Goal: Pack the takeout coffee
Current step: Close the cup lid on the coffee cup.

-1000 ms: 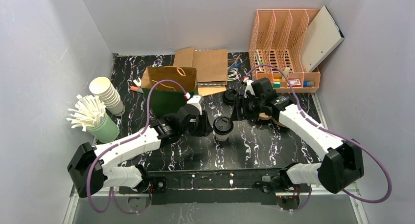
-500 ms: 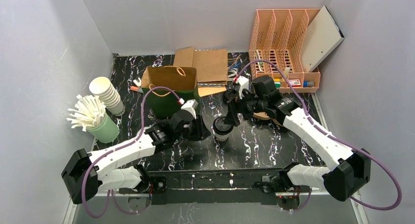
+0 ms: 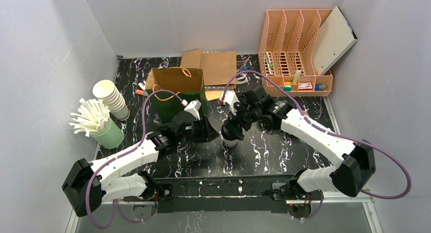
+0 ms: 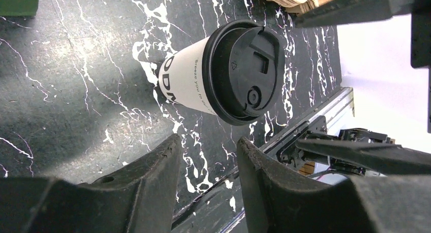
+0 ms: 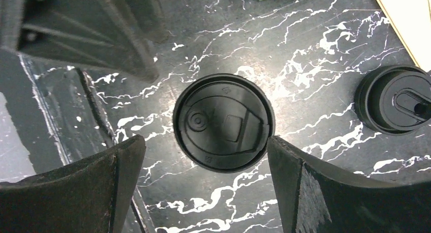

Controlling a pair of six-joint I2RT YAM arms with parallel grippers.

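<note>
Lidded coffee cup [image 5: 223,122] stands upright on worktop [image 5: 315,65], lid centred between right fingers [image 5: 117,182], spread wide either side, not touching; left fingers [image 4: 152,177] partly apart, holding nothing, cup just beyond their tips

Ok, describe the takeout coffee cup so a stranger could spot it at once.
On the black marble table, look beside the green paper bag, right under the open right gripper. There stands a white paper cup with black print. Only it wears a black lid; the stacked cups at far left are bare.
</note>
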